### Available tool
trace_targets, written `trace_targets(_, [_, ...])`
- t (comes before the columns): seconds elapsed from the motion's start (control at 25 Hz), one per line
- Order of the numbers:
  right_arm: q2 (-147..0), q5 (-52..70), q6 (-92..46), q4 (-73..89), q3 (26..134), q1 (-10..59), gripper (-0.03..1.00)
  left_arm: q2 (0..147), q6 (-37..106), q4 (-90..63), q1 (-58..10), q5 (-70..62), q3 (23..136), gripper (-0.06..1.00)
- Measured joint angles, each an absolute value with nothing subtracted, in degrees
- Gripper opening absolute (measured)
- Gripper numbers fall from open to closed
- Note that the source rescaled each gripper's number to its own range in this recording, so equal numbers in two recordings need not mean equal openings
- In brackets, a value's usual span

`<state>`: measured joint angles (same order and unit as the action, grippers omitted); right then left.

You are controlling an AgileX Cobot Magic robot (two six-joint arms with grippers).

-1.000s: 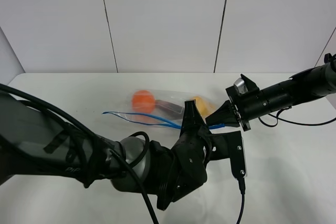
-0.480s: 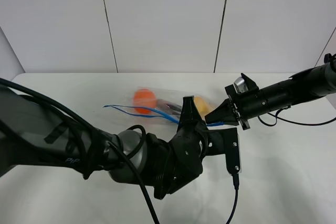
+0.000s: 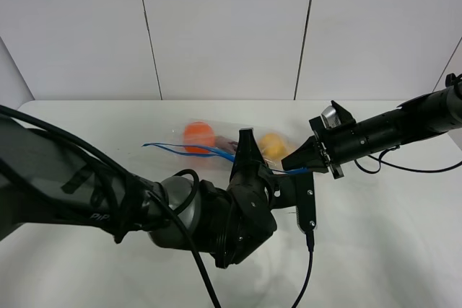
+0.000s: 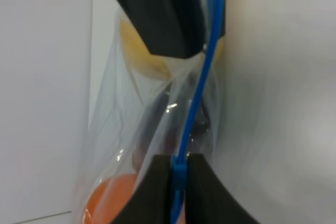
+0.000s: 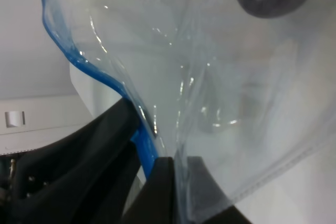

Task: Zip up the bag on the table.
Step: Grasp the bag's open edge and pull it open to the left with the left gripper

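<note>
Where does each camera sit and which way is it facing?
Exterior high: up high, looking down over the table; left arm and right arm show.
Left wrist: on its arm, past the left gripper along the blue zipper strip.
Right wrist: on its arm, past the right gripper into the bag.
Shared: both wrist views show that strip.

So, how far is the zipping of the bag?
Done: the right gripper holds one end of the bag, and the blue zipper strip between the grippers looks joined. In hand: the left gripper is shut on the strip. Left: the long stretch beyond it looks open.
</note>
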<state>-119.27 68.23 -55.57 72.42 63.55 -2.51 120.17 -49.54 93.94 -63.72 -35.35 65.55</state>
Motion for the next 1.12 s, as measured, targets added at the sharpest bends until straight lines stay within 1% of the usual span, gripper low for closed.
trace_targets(0.16, [-119.27, 68.23, -55.57, 72.24, 63.55, -2.51, 0.0, 120.17, -49.36, 93.61, -63.51, -35.83, 65.55, 0.0])
trace_targets(0.52, [-119.27, 68.23, -55.57, 72.19, 63.55, -2.51, 0.0, 120.17, -46.1, 90.73, -60.87, -37.3, 65.55, 0.0])
trace_targets(1.12, [-119.27, 68.23, -55.74, 71.9, 63.55, -2.51, 0.0, 120.1, -45.34, 90.35, -56.93, -39.64, 65.55, 0.0])
